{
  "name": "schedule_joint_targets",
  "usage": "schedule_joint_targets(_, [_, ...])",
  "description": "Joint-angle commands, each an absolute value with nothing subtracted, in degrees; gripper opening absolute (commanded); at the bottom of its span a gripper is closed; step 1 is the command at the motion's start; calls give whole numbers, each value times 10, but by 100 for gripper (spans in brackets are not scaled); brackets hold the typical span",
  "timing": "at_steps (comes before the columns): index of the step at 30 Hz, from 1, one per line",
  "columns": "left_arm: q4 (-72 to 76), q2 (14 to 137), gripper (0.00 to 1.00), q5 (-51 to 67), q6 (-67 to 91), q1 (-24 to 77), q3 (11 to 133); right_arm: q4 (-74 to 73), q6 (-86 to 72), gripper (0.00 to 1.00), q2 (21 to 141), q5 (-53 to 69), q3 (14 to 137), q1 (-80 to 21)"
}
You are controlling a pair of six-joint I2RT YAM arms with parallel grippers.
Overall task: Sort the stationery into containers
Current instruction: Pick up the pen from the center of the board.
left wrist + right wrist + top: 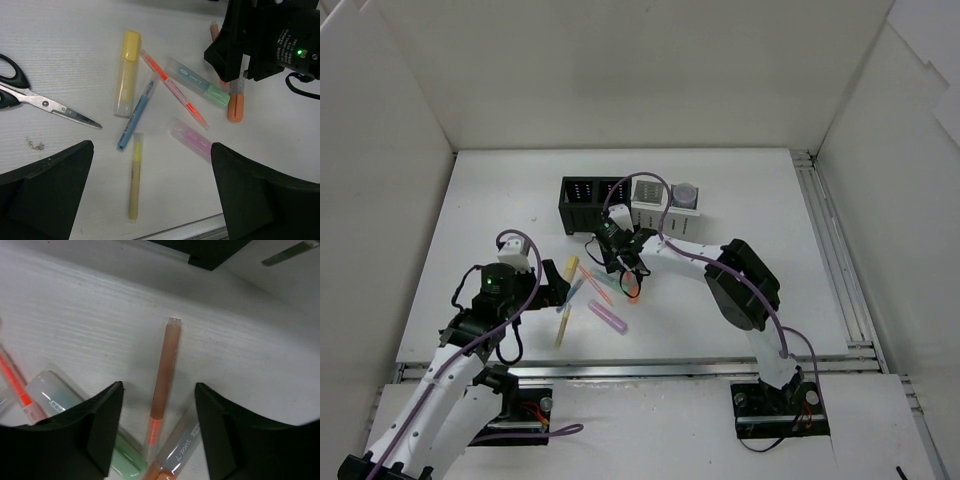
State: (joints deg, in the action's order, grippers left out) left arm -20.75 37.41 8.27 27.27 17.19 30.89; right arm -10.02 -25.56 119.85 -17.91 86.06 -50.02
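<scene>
Loose stationery lies at the table's middle: a yellow marker [127, 72], blue pen [135, 116], red thin pen [175, 90], green marker [197, 82], orange marker [235, 105], pink marker [192, 140] and yellow thin pen [134, 177]. My right gripper [157, 425] is open, low over the table, its fingers either side of a brown-orange thin pen [165, 375], with the green marker [55, 395] and orange marker [182, 447] beside it. My left gripper [152, 200] is open and empty above the yellow thin pen. The black organiser [588, 203] and white organiser [660, 208] stand at the back; a tape roll [686, 190] sits in the white one.
Scissors [45, 102] lie left of the markers. The right arm's wrist [270, 40] hangs over the right end of the pile. The table's front rail [620, 368] runs just below the pens. White walls enclose the table.
</scene>
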Motion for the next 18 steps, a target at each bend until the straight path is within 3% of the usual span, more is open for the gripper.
schedule_joint_targets(1, [-181, 381, 99, 70, 276, 174, 330, -89, -275, 51, 1197, -199, 889, -503])
schedule_joint_targets(6, [-186, 380, 99, 61, 274, 174, 332, -89, -296, 42, 1184, -195, 861, -499])
schedule_joint_targets(10, [-187, 381, 99, 61, 274, 174, 332, -88, -315, 25, 1173, -174, 831, -500])
schedule_joint_targets(15, [-185, 384, 99, 57, 277, 174, 330, -88, -322, 22, 1174, -167, 818, -504])
schedule_joint_targets(18, [-185, 386, 100, 55, 278, 174, 328, -87, -318, 13, 1168, -170, 817, -503])
